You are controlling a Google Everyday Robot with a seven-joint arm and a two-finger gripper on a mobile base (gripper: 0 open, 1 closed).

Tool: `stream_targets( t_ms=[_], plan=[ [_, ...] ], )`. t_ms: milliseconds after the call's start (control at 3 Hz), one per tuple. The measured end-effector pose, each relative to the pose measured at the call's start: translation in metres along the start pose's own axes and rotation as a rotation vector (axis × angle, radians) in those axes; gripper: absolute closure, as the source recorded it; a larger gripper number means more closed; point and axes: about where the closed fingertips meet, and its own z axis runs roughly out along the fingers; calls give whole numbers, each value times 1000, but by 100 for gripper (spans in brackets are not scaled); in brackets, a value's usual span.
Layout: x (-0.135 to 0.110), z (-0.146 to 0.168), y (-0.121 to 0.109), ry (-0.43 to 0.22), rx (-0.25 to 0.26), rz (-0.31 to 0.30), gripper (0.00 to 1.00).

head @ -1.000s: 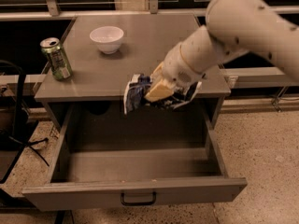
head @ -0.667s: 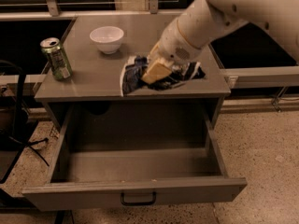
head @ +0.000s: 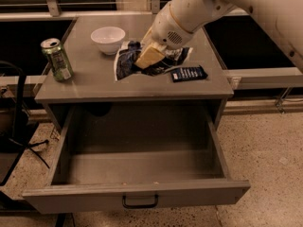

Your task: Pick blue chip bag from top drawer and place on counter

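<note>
The blue chip bag [head: 126, 63] is out of the top drawer [head: 137, 192] and is now above the table [head: 90, 82], near its middle, between the white bowl [head: 108, 39] and the small dark-blue packet [head: 188, 73]. The hand [head: 147, 58] comes down from the upper right and is clamped on the crumpled middle of the bag, with one tan finger [head: 151, 55] lying across the foil. The lower edge of the bag is over the grey top, but I cannot tell if it touches the surface already or hangs above it. The drawer stands pulled out below, with its black handle [head: 140, 202] to the front. A green can [head: 57, 59] stands at the left edge of the table, well apart from the bag. In my judgement the picking part is done and the step in hand is the placing. The next move calls for lowering the bag until it rests on the table, then opening the fingers and lifting the hand straight up. The packet lies just beside the bag and the bowl is near, so the release should be gentle and should push neither of them.
</note>
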Motion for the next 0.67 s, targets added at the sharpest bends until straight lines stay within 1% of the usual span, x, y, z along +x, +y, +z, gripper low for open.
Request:
stream_targets(
  t_ms=[333,667],
  plan=[
    [-3,18,-13,-28,14,-19,100],
    [-2,38,-20,-58,17,-32,100]
  ],
)
